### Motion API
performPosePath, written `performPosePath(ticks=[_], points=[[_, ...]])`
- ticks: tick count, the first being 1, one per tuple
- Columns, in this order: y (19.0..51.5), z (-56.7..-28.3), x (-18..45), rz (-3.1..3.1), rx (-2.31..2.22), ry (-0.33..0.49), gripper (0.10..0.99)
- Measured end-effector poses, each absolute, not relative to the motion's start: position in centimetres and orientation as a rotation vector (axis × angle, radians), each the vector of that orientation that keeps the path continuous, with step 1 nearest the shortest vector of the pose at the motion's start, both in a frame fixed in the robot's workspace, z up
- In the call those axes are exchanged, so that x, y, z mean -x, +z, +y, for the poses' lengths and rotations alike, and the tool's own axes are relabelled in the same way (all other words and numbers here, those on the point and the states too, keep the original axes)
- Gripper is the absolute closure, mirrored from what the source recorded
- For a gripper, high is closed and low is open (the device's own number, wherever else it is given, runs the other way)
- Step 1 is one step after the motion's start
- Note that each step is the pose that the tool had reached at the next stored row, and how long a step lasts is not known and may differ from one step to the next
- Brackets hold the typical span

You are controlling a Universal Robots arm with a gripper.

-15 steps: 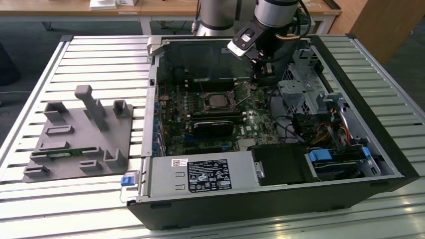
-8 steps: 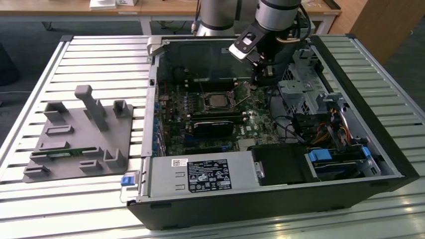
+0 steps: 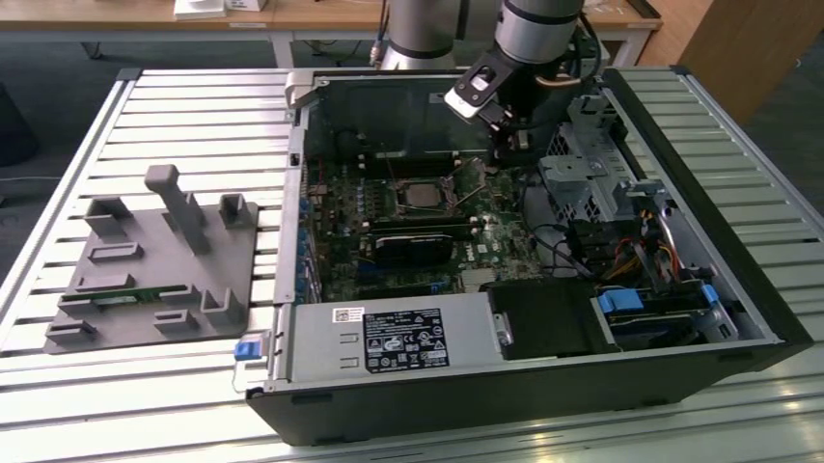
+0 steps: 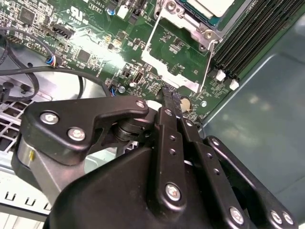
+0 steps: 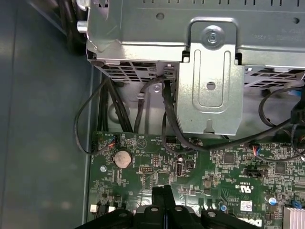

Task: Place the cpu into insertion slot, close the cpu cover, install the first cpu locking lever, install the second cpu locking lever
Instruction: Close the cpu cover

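Hovering inside case (image 3: 515, 410): closed hand (image 4: 171, 98); slatted table (image 3: 129, 391), desk (image 3: 335, 14) behind.

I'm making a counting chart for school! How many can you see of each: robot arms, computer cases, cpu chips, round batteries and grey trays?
arm: 1
case: 1
cpu: 1
battery: 1
tray: 1
Total: 5
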State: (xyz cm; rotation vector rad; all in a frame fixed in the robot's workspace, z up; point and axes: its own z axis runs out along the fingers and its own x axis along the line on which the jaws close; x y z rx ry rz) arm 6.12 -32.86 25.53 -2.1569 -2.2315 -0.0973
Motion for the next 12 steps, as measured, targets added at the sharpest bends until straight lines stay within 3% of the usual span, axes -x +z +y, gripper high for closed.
performPosePath(ticks=[12], points=[[24.3, -32.7, -6.4, -2.233, 2.158, -0.094, 0.980]])
